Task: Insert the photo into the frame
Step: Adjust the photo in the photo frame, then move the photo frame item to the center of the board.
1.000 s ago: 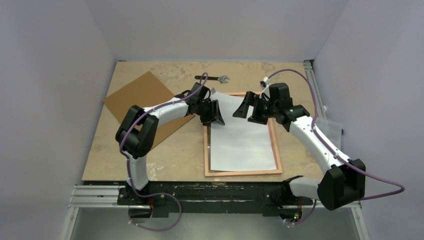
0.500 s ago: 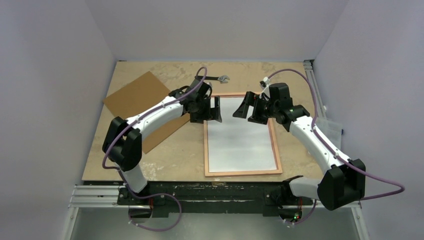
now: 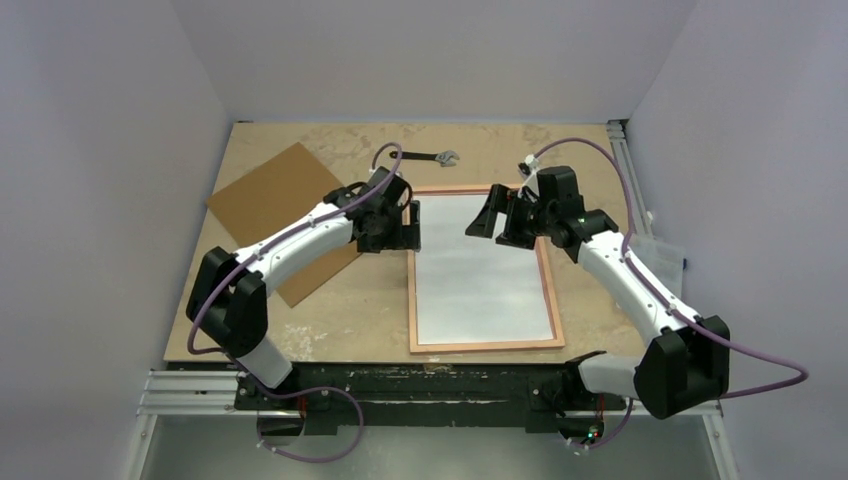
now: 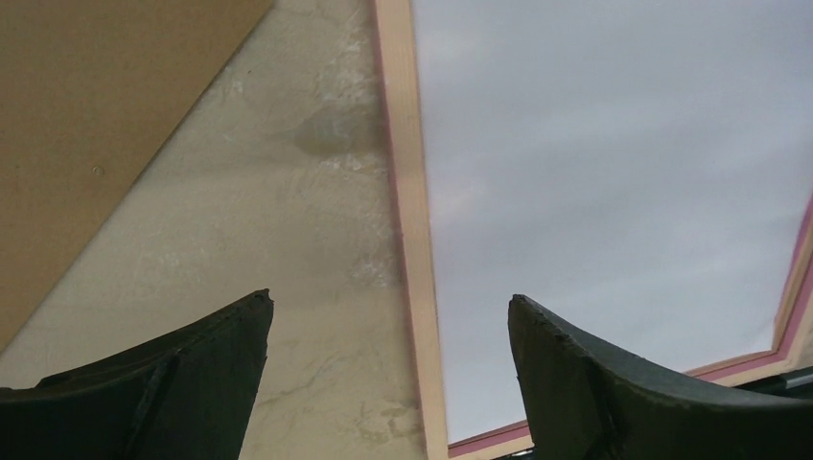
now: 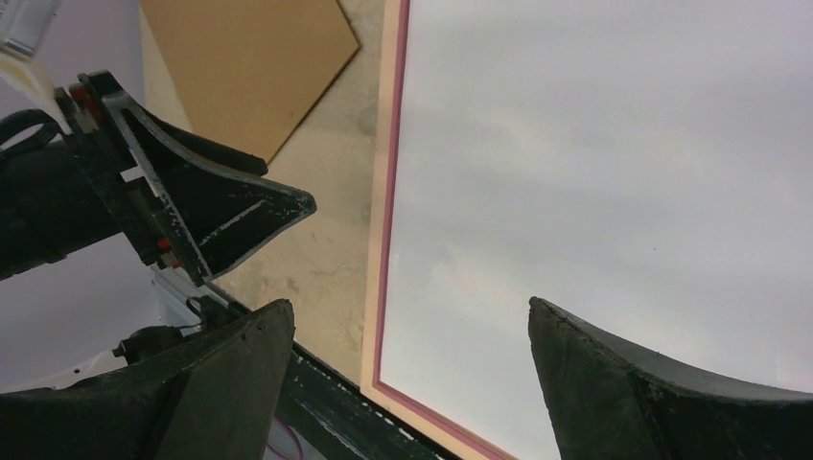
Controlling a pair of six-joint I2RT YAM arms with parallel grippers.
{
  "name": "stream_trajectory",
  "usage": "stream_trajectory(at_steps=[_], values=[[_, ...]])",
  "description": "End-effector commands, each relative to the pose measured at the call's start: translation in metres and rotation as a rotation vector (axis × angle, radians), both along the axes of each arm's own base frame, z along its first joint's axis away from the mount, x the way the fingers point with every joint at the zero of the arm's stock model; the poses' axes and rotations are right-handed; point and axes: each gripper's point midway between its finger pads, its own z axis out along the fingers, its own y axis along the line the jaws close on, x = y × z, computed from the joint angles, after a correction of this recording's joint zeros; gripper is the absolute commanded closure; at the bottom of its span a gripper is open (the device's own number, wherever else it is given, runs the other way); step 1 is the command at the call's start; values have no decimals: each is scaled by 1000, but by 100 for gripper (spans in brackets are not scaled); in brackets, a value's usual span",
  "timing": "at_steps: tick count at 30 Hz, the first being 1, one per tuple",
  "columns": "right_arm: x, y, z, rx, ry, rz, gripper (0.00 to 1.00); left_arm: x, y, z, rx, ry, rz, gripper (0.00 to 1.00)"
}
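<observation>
We see soft, even light falling from overhead in the top view: the pale walls (image 3: pixel 100 200) are flatly lit, and the arms throw only faint, short shadows on the table (image 3: pixel 340 300). The white back of the photo (image 3: pixel 485 270) is the brightest patch, its surface washed to a plain grey-white. In both wrist views that sheet shows dull, cloudy grey mottling. The fingers (image 4: pixel 182 383) of the left gripper (image 4: pixel 388 302) and those (image 5: pixel 652 393) of the right gripper (image 5: pixel 410 305) sit close to the lens as dark, softly focused shapes. The frame (image 4: pixel 407 192) edge looks slightly smeared in the left wrist view; the brown board (image 5: pixel 244 67) is evenly lit.
</observation>
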Motion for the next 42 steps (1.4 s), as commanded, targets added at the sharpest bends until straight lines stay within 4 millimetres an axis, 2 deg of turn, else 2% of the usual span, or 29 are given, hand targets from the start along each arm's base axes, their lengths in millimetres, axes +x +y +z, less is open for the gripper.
stream_trajectory(at_steps=[1, 4, 8, 14, 19, 21, 22, 25, 28, 33, 37, 42], values=[[6, 7, -9, 2, 13, 16, 9, -4, 24, -27, 33, 51, 64, 10], [13, 21, -19, -7, 38, 43, 9, -5, 44, -45, 0, 107, 134, 10], [30, 53, -27, -41, 48, 103, 9, -8, 82, -62, -54, 162, 264, 9], [62, 113, -41, -108, 91, 220, 7, -12, 149, -64, -120, 151, 457, 9], [97, 156, -47, -134, 77, 270, 7, -30, 197, -63, -120, 94, 599, 9], [112, 175, -42, -124, 58, 285, 7, -39, 217, -65, -116, 82, 672, 9], [116, 183, -53, -127, 82, 292, 8, -43, 225, -64, -111, 73, 700, 9], [126, 206, -57, -124, 81, 309, 8, -56, 247, -62, -83, 61, 794, 9], [130, 222, -68, -120, 85, 321, 9, -67, 262, -62, -68, 53, 863, 8], [128, 238, -102, -144, 112, 331, 10, -79, 276, -70, -79, 73, 922, 12], [123, 242, -129, -190, 142, 336, 12, -75, 279, -77, -112, 96, 924, 12], [117, 248, -145, -216, 139, 346, 12, -62, 273, -88, -177, 123, 913, 13]])
